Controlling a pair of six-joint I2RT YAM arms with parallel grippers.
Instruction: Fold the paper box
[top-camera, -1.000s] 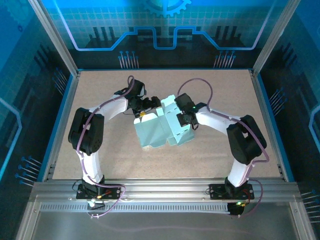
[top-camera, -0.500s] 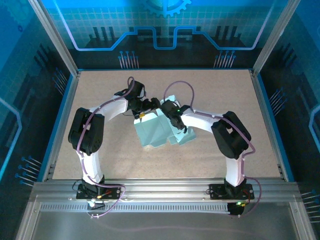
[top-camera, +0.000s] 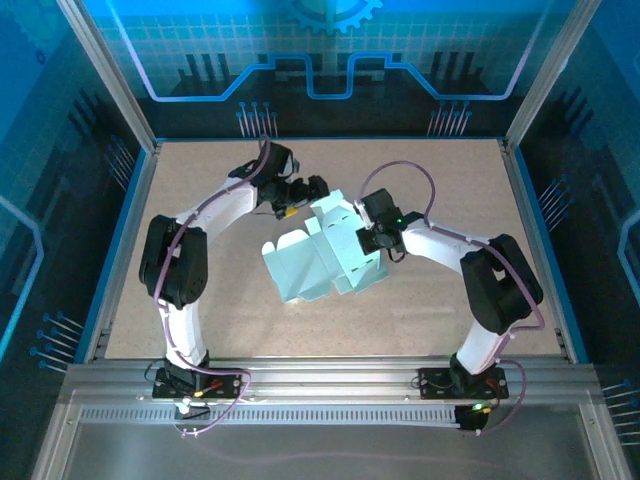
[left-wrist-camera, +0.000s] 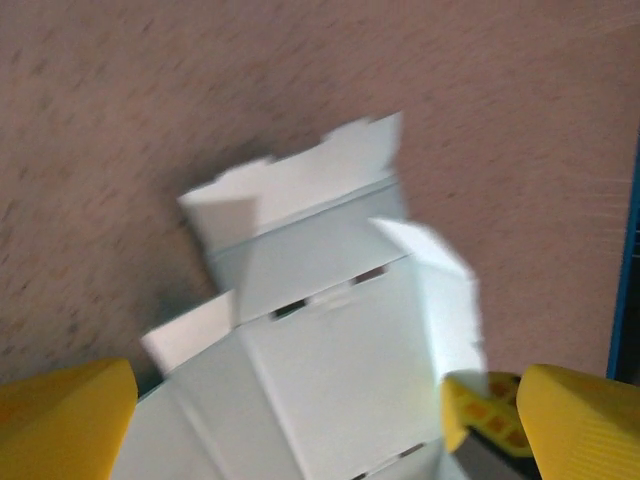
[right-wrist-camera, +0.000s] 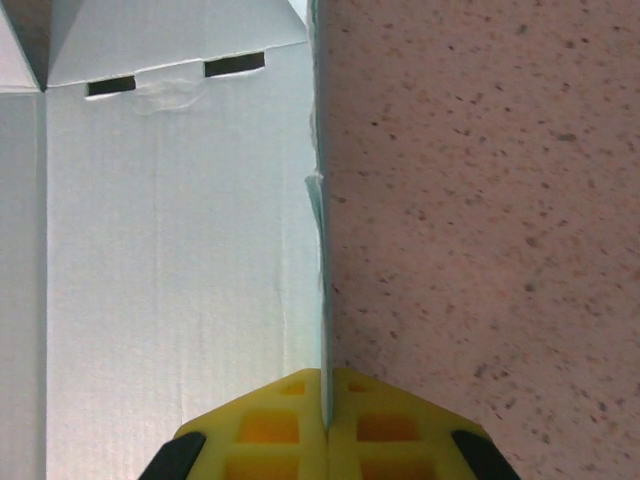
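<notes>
here the paper box (top-camera: 318, 262) lies partly unfolded near the middle of the table (top-camera: 200, 310). its long axis slants from near-left to far-right, tabbed flaps pointing to the far side. the right gripper (top-camera: 374, 240) is clamped on the card's right edge, the thin edge pinched between its fingers (right-wrist-camera: 260, 430). the left gripper (top-camera: 305, 190) hangs spread wide just beyond the far flaps, holding nothing.

paper box (top-camera: 320, 265) — 1 | claws — 2: left claw (top-camera: 305, 198), right claw (right-wrist-camera: 325, 400)
</notes>
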